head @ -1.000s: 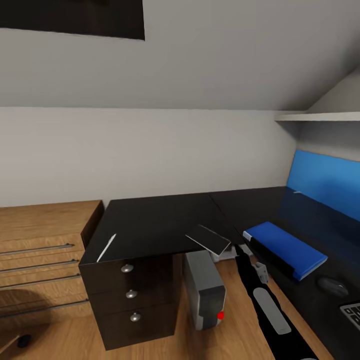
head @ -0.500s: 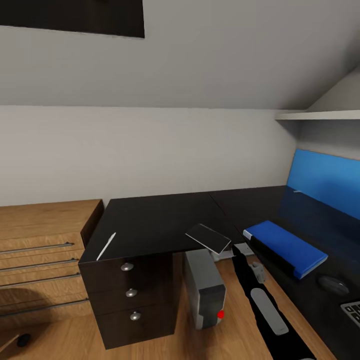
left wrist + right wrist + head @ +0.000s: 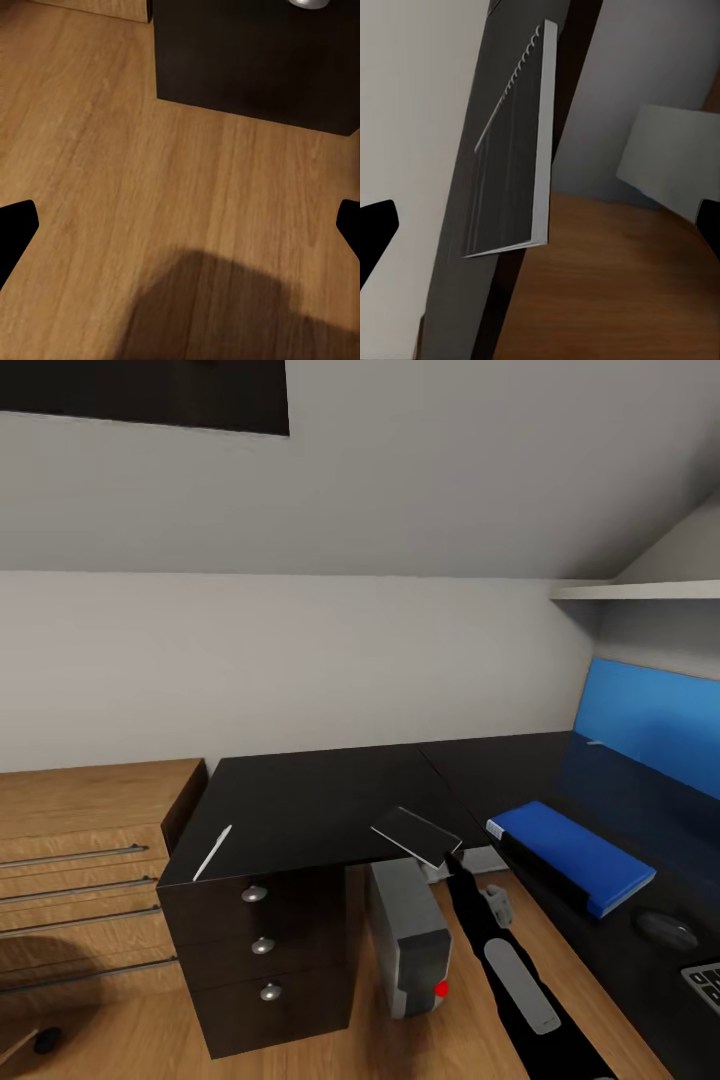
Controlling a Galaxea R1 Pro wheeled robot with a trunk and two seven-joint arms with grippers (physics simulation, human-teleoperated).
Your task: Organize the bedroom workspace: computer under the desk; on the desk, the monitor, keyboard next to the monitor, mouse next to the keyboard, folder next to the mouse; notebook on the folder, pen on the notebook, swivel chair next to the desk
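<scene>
Two items left to stack: notebook overhangs the table edge, pen far off at its left edge, folder already placed near mouse; right hand spread, just short of notebook.

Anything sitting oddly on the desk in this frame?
Yes. The notebook lies askew at the desk's front edge, one corner jutting past it above the computer. The right pincer is open, just short of that corner. The pen lies alone near the edge above the drawers, away from the folder.
</scene>
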